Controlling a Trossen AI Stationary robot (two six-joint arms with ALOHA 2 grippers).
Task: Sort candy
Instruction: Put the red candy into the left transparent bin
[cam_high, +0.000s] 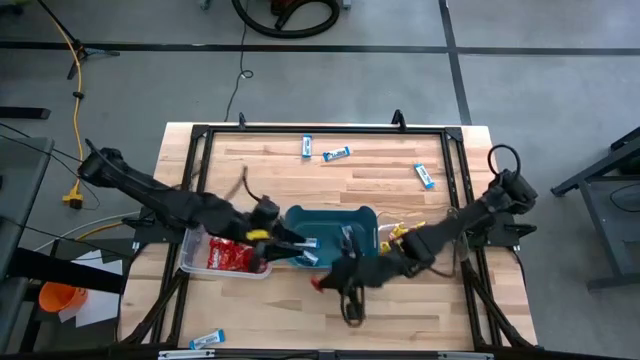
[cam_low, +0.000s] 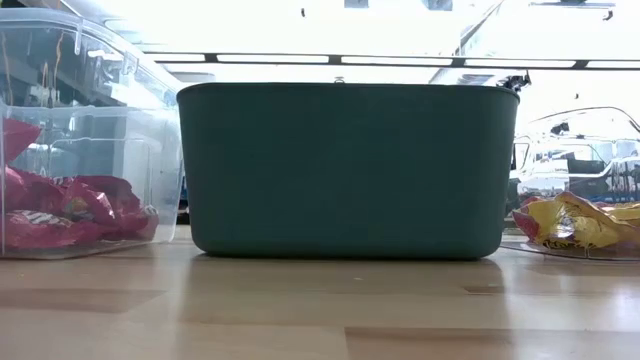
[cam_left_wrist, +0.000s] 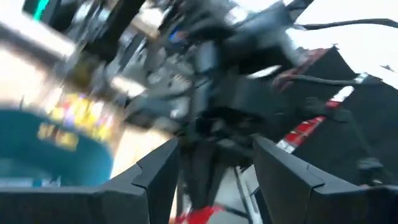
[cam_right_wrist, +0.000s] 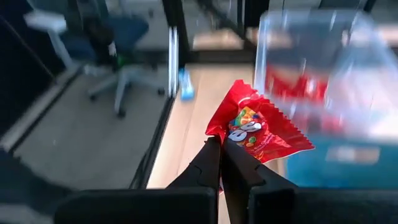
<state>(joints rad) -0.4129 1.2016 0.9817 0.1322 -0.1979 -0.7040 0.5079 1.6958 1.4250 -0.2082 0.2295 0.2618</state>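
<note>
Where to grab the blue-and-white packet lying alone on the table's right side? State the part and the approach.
Probably its middle, across the short width, coming straight down from above. The blue-and-white packet lies flat and alone on the bare table; it is long and narrow, so both long edges are free to pinch.

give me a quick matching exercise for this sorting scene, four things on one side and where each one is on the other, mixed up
Things:
1. red packet
2. teal tub
3. red candy pile
4. yellow candy pile

Places:
A. centre of the table, between the two clear bins
B. in the clear bin on the left arm's side
C. pinched in the right gripper
D. in the clear bin on the right arm's side

Pairs: 1-C, 2-A, 3-B, 4-D
</note>
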